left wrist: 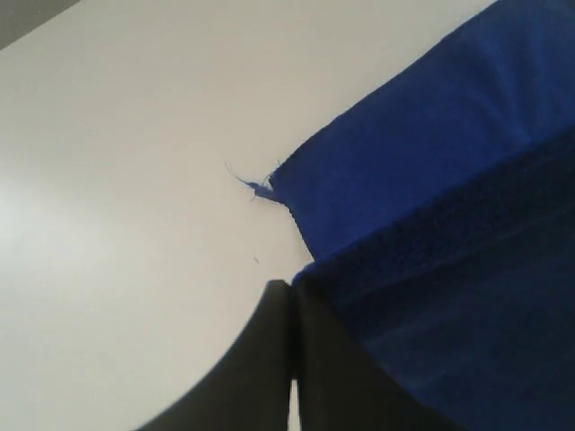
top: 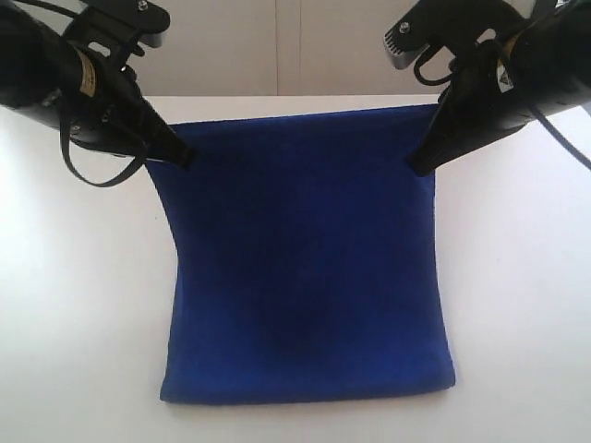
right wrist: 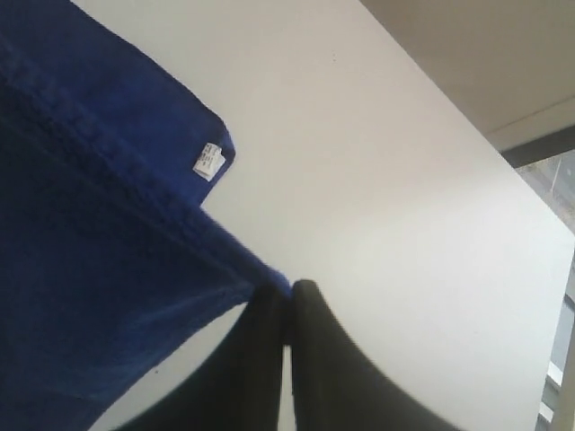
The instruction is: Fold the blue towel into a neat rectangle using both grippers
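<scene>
The blue towel (top: pixel 305 268) lies mid-tabletop (top: pixel 83 305), its near edge flat. At the far end, the left arm (top: pixel 182 154) and right arm (top: pixel 420 166) each have jaws closed tight on a side edge of the upper layer. Both grips catch only the very hem, so a pull could let 1 side slip out and drop. If the 2 arms travel unevenly, the fold probably skews. The lower layer, with its white tag (right wrist: pixel 208 161), may also drag and bunch.
</scene>
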Tool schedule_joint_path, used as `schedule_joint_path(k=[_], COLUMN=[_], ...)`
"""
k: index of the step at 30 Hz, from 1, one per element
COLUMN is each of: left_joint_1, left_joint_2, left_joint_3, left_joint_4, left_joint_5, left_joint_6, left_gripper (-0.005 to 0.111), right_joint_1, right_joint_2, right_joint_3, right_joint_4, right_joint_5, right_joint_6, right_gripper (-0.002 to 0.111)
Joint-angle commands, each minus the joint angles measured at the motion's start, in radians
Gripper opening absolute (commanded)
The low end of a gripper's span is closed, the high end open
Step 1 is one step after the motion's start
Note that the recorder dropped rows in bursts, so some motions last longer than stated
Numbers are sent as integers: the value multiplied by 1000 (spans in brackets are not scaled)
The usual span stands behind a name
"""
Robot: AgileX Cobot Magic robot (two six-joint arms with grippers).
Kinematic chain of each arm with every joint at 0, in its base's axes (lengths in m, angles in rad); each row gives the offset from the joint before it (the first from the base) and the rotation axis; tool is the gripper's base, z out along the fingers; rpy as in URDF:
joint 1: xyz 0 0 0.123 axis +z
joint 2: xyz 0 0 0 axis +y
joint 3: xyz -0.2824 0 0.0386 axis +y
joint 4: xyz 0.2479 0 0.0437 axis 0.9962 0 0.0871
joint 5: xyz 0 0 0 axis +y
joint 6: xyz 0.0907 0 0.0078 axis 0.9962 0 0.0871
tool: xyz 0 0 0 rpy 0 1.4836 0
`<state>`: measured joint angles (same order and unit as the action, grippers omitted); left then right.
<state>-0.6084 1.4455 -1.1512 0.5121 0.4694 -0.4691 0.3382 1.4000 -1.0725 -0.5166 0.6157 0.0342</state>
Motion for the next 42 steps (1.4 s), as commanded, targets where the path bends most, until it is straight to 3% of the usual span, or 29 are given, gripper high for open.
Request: schedule_joint_path(k=[1,7,12,16,26,42], left_joint_1=[42,118,138,167,167,219], left_joint_2=[29,45,112,183,293,364], left_joint_3=[-39,-48,-52,-129,-235,-235], left_joint_4=[51,40,29,19,20,17], left_joint_5=[103,67,-2,-5,12,-68], left_joint_6=[7,7,5,7,37,33], left_gripper=[0,0,0,0,0,0], right_joint_1=[-39,-45,-86,-101,-129,-160], right_joint_2=[21,122,179,231,293,388], right_joint_3=[-18,-76,-121,-153,-162,-165], right_joint_4=[-40,-37,-30,-30,-30,-30], right_joint_5=[23,-21,-40,-59,-151,-258], right_joint_6=[15,18,41,41,48,75], right_gripper=[0,0,0,0,0,0])
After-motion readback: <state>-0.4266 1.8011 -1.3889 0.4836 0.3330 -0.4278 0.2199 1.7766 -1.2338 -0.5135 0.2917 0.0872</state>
